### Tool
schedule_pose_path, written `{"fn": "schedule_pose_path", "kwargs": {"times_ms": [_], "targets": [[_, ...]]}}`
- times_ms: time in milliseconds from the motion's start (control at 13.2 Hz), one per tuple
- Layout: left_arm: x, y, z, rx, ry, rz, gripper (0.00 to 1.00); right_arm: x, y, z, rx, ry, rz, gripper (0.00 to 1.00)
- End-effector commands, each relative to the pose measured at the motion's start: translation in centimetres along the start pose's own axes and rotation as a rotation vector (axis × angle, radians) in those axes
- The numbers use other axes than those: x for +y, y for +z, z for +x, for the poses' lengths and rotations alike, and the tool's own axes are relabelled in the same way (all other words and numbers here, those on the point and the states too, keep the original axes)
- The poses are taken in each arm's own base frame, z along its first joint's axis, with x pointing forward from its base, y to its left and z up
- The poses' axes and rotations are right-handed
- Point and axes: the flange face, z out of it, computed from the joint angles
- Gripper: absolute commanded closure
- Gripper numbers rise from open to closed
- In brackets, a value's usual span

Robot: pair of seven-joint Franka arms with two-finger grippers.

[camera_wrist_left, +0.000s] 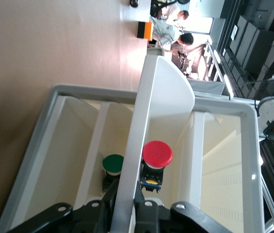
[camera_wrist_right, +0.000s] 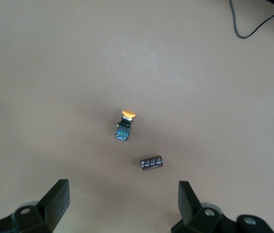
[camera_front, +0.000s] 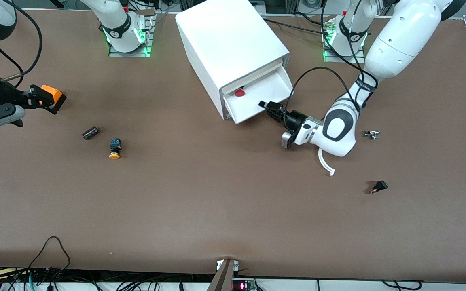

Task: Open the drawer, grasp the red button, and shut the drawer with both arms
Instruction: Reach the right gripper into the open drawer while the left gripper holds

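The white cabinet [camera_front: 233, 44] stands near the robots' bases with one drawer [camera_front: 271, 87] pulled partly out. The red-capped button [camera_front: 239, 92] sits inside it, close to the cabinet. My left gripper [camera_front: 272, 110] is shut on the drawer's front strip [camera_wrist_left: 161, 97]; in the left wrist view the gripper [camera_wrist_left: 127, 196] pinches the strip, with the red button [camera_wrist_left: 157, 153] just past it. My right gripper [camera_front: 34, 97] hangs open and empty over the table at the right arm's end. Its wrist view shows the open gripper [camera_wrist_right: 124, 204] over a button and a black component on the table.
An orange box [camera_front: 53, 95] lies beside my right gripper. A yellow-orange-capped button [camera_front: 115, 148] and a black component [camera_front: 90, 132] lie nearer the front camera. Two small parts [camera_front: 372, 134] [camera_front: 380, 186] lie at the left arm's end. A green-capped button [camera_wrist_left: 113, 162] sits in a lower drawer.
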Motion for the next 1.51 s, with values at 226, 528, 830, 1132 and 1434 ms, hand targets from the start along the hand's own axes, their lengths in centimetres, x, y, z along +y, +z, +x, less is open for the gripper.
{"fn": "schedule_pose_path", "kwargs": {"times_ms": [226, 528, 830, 1132, 1434], "targets": [[0.3, -4.4, 1.7, 0.096, -0.058, 0.025, 0.84, -6.1, 0.6, 2.3, -0.049, -0.118, 0.016, 0.01], [0.5, -6.2, 2.1, 0.126, -0.092, 0.039, 0.83, -13.5, 2.2, 5.2, -0.057, -0.171, 0.036, 0.01], [0.3, -6.2, 1.5, 0.105, -0.153, 0.027, 0.0, -24.2, 3.1, 9.5, -0.04, -0.08, 0.099, 0.01], [1.0, -7.7, 1.1, 0.098, -0.225, -0.013, 0.0, -37.6, 5.6, 13.3, 0.023, 0.015, 0.086, 0.01], [0.9, -12.4, 0.4, 0.134, -0.215, 0.018, 0.0, -47.3, 9.7, 14.7, 0.06, 0.042, 0.078, 0.01]]}}
